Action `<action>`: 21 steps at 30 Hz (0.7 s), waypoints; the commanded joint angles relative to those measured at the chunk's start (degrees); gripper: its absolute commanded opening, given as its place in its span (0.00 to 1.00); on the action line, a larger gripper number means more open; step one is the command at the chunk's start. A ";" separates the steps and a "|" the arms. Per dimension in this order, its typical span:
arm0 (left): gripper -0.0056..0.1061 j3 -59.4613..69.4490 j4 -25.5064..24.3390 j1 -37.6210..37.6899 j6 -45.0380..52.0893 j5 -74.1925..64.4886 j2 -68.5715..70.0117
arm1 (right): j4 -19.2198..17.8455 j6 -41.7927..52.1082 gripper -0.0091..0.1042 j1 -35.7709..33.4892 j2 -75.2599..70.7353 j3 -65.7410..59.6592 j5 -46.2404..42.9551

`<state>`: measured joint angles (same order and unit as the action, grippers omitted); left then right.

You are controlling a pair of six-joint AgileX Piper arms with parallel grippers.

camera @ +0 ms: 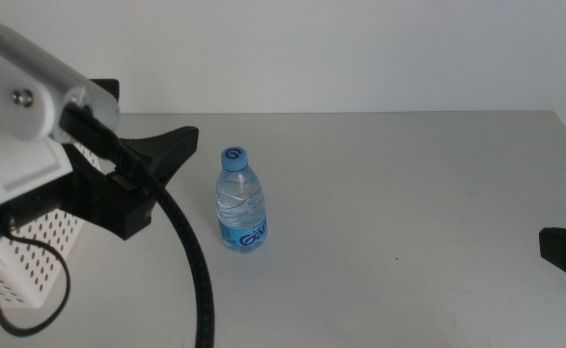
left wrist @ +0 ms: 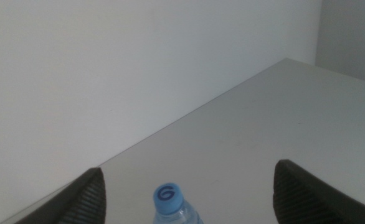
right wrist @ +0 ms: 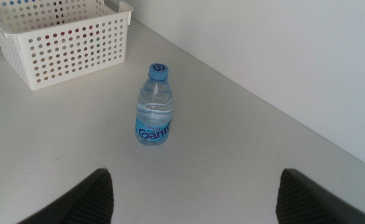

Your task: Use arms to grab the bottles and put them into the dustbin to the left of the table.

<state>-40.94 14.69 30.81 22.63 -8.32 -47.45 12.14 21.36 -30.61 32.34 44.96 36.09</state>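
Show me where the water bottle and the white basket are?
water bottle [camera: 241,208], middle view, on its clear body above the label.
white basket [right wrist: 70,46], right wrist view, on its perforated side wall.

Clear glossy plastic water bottle [camera: 240,201] with a smooth blue cap; white perforated plastic basket [right wrist: 64,37]; matt pale-grey table [camera: 409,193].

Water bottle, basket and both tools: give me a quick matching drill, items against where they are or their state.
1. water bottle
2. white basket
3. left tool
4. right tool

a. waiting at the table's right edge
b. perforated, at the table's left
c. open, above the blue cap
d. upright, mid-table

Pairs: 1-d, 2-b, 3-c, 4-a
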 commanded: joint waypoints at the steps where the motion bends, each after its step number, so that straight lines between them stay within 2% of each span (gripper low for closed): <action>1: 0.85 -0.53 -0.54 2.40 -0.15 6.41 0.38 | -0.05 0.77 0.67 0.30 0.31 1.36 -3.87; 13: 0.85 2.01 0.20 2.80 -0.29 6.82 -4.37 | -0.05 0.77 0.67 0.30 0.31 1.36 -3.93; 17: 0.85 7.30 2.49 2.87 -1.19 13.46 -4.44 | -0.05 0.77 0.67 0.30 0.31 1.36 -3.93; 21: 0.85 16.80 2.66 5.65 -4.64 28.08 -4.44 | -0.05 0.77 0.67 0.30 0.31 1.36 -3.93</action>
<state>-24.79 16.61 35.23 20.09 10.15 -52.30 12.14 21.36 -30.61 32.34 44.96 36.09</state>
